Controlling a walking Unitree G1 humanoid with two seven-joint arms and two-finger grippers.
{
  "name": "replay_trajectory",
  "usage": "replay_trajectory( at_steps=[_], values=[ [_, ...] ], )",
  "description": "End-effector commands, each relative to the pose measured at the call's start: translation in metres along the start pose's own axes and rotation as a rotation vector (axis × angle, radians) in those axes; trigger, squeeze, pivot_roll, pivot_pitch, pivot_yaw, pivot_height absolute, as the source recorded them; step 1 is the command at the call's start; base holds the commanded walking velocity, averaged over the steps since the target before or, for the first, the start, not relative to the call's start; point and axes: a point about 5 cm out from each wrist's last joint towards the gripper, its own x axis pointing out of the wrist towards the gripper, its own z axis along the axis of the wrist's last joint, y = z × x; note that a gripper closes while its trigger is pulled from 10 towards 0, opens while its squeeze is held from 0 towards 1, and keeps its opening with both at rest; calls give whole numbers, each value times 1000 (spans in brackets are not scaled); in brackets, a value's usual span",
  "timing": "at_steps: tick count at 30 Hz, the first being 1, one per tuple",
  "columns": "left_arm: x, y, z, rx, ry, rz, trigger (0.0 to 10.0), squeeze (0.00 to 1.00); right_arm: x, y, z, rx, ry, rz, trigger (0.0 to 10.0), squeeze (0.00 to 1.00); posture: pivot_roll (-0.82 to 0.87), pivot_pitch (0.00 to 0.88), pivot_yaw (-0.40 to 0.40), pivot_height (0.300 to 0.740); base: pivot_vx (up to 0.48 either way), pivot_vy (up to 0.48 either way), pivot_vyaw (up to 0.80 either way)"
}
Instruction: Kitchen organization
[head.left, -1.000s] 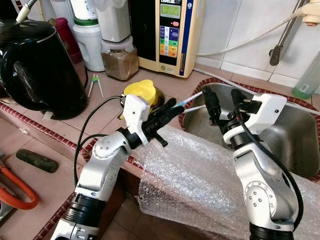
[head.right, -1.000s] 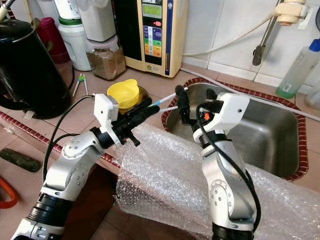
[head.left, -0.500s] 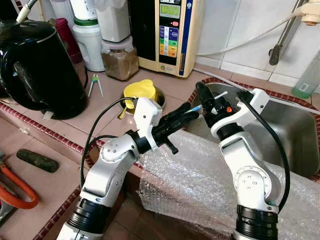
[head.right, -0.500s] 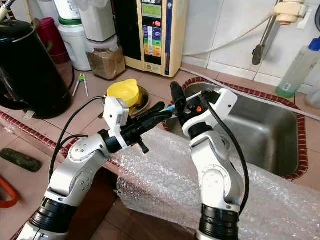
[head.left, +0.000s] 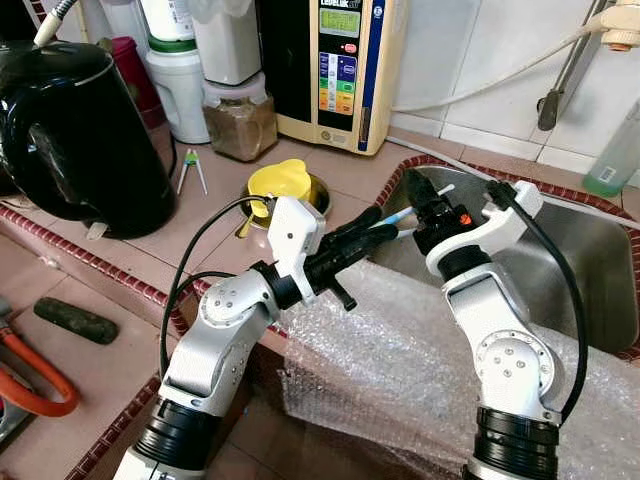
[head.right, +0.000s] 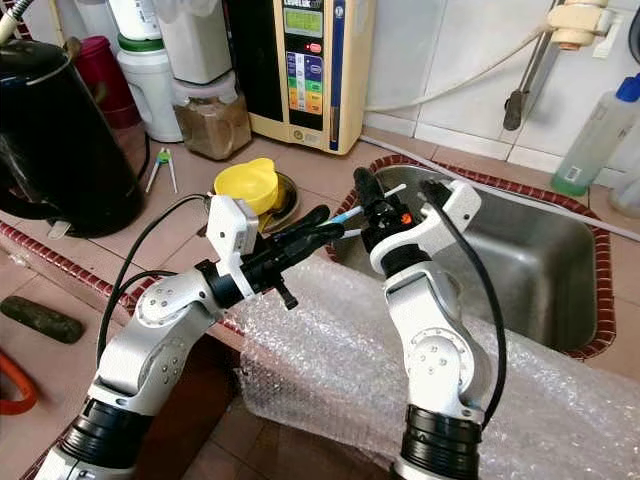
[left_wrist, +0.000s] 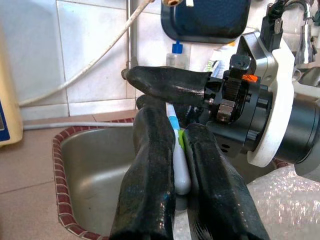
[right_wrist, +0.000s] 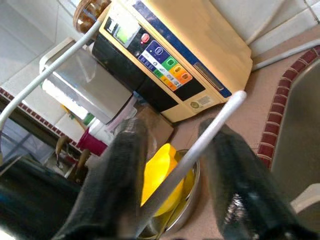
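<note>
My left gripper (head.left: 382, 222) is shut on two thin white chopsticks (head.left: 400, 216) with blue and green marks, held over the near left rim of the steel sink (head.left: 590, 270). In the left wrist view the chopsticks are pinched between both fingers. My right gripper (head.left: 420, 205) meets the chopstick ends from the sink side. Its fingers (right_wrist: 116, 165) stand apart around a white chopstick that runs through the gap without being pinched. That chopstick's end (head.right: 397, 188) pokes out past the right gripper.
Bubble wrap (head.left: 400, 350) drapes over the counter's front edge below both arms. A yellow cup (head.left: 280, 182) sits in a metal bowl just behind the left gripper. A black kettle (head.left: 70, 130), a jar (head.left: 240, 120) and a water purifier (head.left: 345, 60) line the back.
The left arm has swung right toward the sink with the chopsticks. The right gripper came from over the sink to the chopstick ends, then shifted slightly right.
</note>
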Motion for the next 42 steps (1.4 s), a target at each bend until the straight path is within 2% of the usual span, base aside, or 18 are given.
replay_trajectory(
  at_steps=[1, 10, 17, 18, 19, 20, 21, 22, 23, 24, 25, 27, 28, 35, 38, 39, 40, 42],
  values=[
    [0, -1, -3, 9, 23, -13, 0, 0, 1, 6, 0, 56, -14, 8, 0, 0, 11, 45, 47, 740, 0, 0, 0],
    [1, -1, -4, 17, 22, -9, 0, 0, -2, 4, -7, 220, 19, 10, 0, 0, 8, 44, 51, 740, 0, 0, 0],
    [1, -1, -6, 32, 18, 4, 0, 0, -4, 4, -8, 246, 33, 16, 0, 0, 7, 42, 49, 740, 0, 0, 0],
    [1, 0, -6, 40, 18, 12, 980, 0, -4, 3, -8, 244, 35, 14, 0, 0, 7, 42, 49, 740, 0, 0, 0],
    [0, 1, -8, 44, 24, 21, 3608, 0, -4, 2, -8, 230, 41, 9, 0, 0, 7, 41, 46, 740, 0, 0, 0],
    [0, 1, -8, 44, 24, 21, 3608, 0, -4, 2, -8, 230, 41, 9, 0, 0, 7, 41, 46, 740, 0, 0, 0],
    [0, 1, -8, 44, 25, 21, 4235, 0, -5, 2, -8, 230, 43, 7, 0, 0, 7, 40, 45, 740, 0, 0, 0],
    [0, 1, -10, 43, 28, 25, 6235, 0, -5, 1, -8, 227, 43, 2, 0, 0, 7, 42, 44, 740, 0, 0, 0],
    [0, 2, -10, 44, 29, 28, 6235, 0, -5, 1, -7, 224, 41, -1, 0, 0, 7, 42, 43, 740, 0, 0, 0],
    [0, 2, -11, 42, 31, 30, 9216, 0, -5, 0, -7, 224, 40, -3, 0, 0, 7, 42, 43, 740, 0, 0, 0],
    [-1, 2, -11, 37, 32, 35, 10000, 0, -5, 0, -7, 224, 39, -5, 0, 0, 7, 42, 43, 740, 0, 0, 0],
    [-1, 4, -11, 30, 31, 49, 10000, 0, -5, -1, -6, 224, 37, -9, 0, 0, 7, 44, 41, 740, 0, 0, 0],
    [-1, 7, -12, 23, 30, 75, 10000, 1000, -4, -1, -6, 224, 34, -13, 0, 0, 9, 49, 36, 740, 0, 0, 0],
    [-2, 17, -13, -9, 20, 138, 10000, 1000, -2, -6, -1, 192, 0, -51, 0, 0, 11, 47, 31, 740, 0, 0, 0],
    [-2, 17, -14, -22, 27, 144, 10000, 1000, 0, -10, 4, 120, -30, -84, 0, 0, 11, 48, 31, 740, 0, 0, 0],
    [-2, 16, -17, -36, 47, 141, 10000, 1000, 2, -10, 9, 44, -54, -86, 0, 0, 10, 49, 33, 740, 0, 0, 0],
    [-2, 16, -17, -36, 47, 141, 10000, 1000, 2, -10, 9, 44, -54, -86, 0, 0, 10, 49, 33, 740, 0, 0, 0],
    [-3, 15, -22, -47, 76, 133, 10000, 1000, 5, -10, 16, -68, -78, -84, 0, 0, 10, 49, 33, 740, 0, 0, 0]
  ],
)
